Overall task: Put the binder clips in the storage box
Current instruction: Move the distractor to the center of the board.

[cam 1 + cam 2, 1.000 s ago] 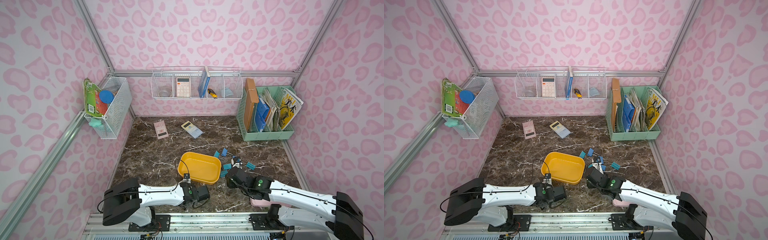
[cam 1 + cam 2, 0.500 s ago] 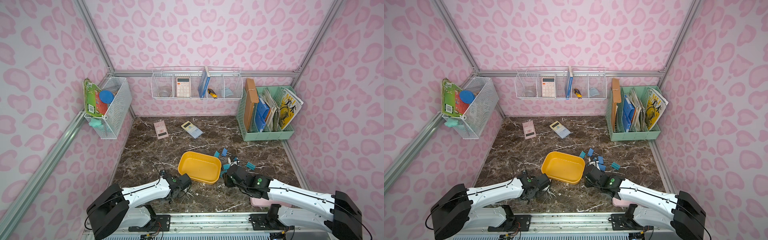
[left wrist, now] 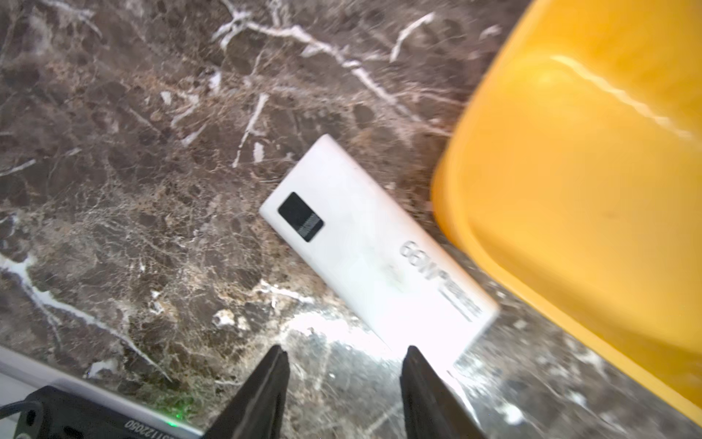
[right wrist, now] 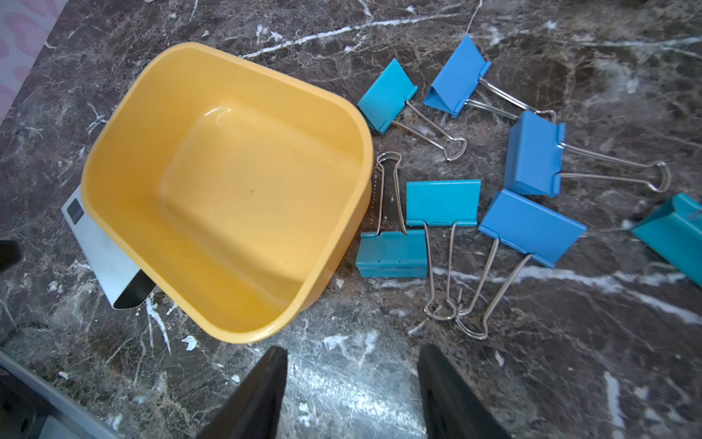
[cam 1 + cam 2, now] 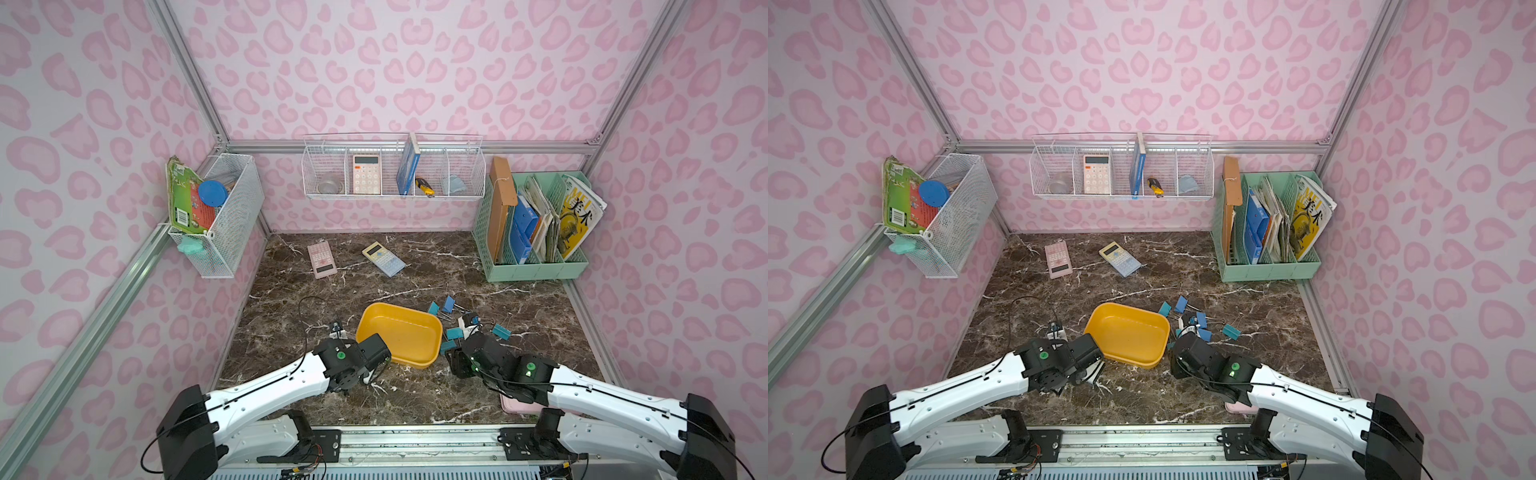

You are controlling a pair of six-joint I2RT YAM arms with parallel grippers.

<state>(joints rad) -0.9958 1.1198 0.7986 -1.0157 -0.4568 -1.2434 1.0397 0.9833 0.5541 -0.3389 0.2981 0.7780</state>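
Right gripper (image 4: 352,349) was spread, empty, low over the table (image 4: 532,361) w/ the binder clips (image 4: 442,203) just ahead, prob. ready to fit over one. The clips lay beside the yellow box (image 4: 133,152), none inside. Left gripper (image 3: 345,347): spread, empty, by box.

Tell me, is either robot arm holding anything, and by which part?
Nothing is held. The left fingers and the right fingers stand open, empty; the small blue metal binder clips lie loose beside the shallow yellow plastic tray.
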